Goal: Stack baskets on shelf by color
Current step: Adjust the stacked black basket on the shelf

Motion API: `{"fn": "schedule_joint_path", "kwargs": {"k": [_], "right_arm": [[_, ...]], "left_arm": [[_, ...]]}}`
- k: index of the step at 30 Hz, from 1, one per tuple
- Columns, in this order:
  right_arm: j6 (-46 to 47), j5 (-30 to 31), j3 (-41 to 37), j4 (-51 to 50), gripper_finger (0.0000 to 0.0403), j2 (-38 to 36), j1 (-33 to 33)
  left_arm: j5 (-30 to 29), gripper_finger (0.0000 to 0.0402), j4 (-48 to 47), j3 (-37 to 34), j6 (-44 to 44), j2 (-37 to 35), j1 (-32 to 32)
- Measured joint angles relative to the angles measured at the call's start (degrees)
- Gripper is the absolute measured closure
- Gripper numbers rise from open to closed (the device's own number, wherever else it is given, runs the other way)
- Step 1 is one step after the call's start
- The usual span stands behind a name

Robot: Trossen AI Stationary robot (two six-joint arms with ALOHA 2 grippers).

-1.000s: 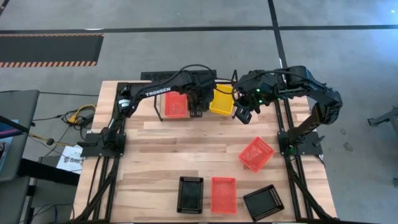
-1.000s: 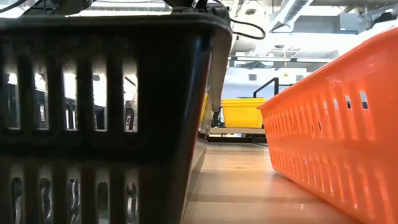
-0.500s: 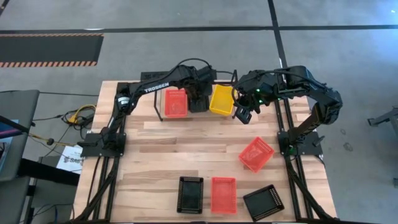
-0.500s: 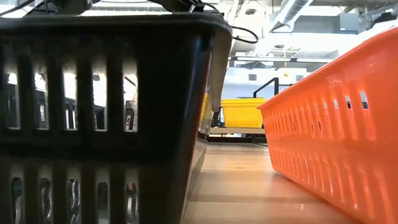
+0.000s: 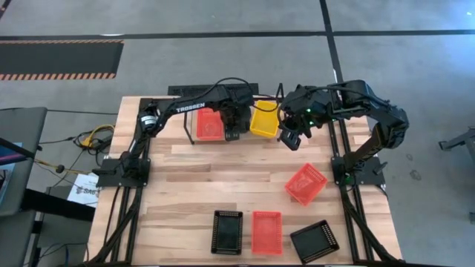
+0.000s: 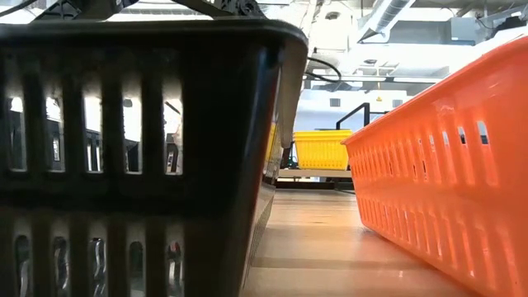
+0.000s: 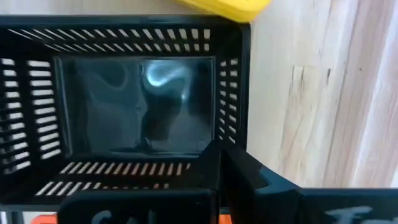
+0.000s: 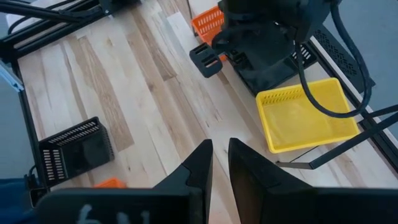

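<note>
A: Since half a second back, left gripper (image 5: 234,127) has come down over the black basket (image 7: 124,106); it was a little higher before. Right arm has barely shifted.

B: Grip state?

A: Left is shut and empty over the black basket, seen in the left wrist view. Right gripper (image 8: 216,163) holds nothing, fingers close together with a narrow gap, hovering over bare wood beside the yellow basket (image 5: 263,120).

B: Orientation?

A: Black basket is open side up, sitting between the red-orange basket (image 5: 209,124) and the yellow one at the shelf (image 5: 274,95). Long axis I can't tell. Red-orange and yellow both run long axis front-to-back, the yellow slightly skewed.

B: Rest of the table (image 5: 223,178)?

A: Light wood planks. Tilted red-orange basket (image 5: 305,184) right of centre; near edge has a black (image 5: 227,231), a red-orange (image 5: 266,231) and a skewed black basket (image 5: 314,242). Grey floor with dark tape lines around.
</note>
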Motion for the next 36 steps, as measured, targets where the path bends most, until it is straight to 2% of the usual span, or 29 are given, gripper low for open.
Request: {"fn": "schedule_joint_path", "kwargs": {"k": [8,26,36], "right_arm": [[0.0,0.0,0.0,0.0,0.0330,0.0,0.2],[0.0,0.0,0.0,0.0,0.0330,0.0,0.2],[0.0,0.0,0.0,0.0,0.0330,0.0,0.2]], "left_arm": [[-1.3,0.0401,3.0,-2.0,0.0,-0.1,0.0],[-1.1,0.0401,1.1,-2.1,-0.9,-0.1,-3.8],[-4.1,0.0401,0.1,-1.0,0.3,-0.1,-3.5]]}}
